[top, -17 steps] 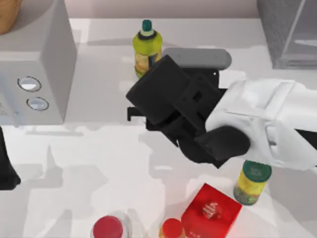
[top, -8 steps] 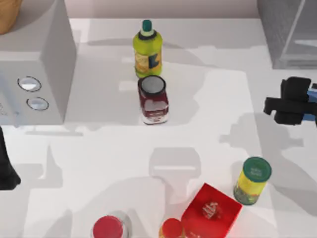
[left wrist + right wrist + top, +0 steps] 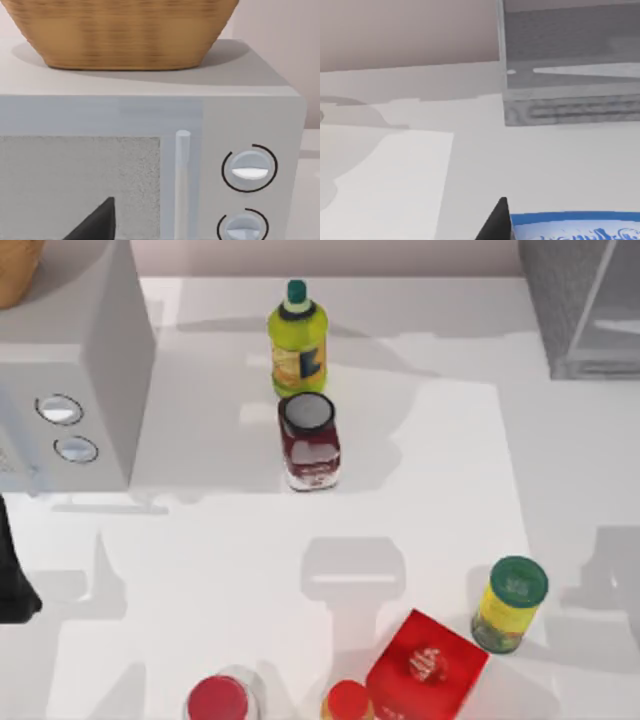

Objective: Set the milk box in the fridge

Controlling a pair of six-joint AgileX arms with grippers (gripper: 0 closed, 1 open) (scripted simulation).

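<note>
The milk box (image 3: 575,226) sits right against the right gripper's dark fingertip (image 3: 496,222) in the right wrist view; whether those fingers pinch it, I cannot tell. Beyond it across the white table (image 3: 485,165) stands the fridge (image 3: 570,60). The left arm (image 3: 12,575) rests at the table's left edge, near the light-grey box (image 3: 70,370).
</note>
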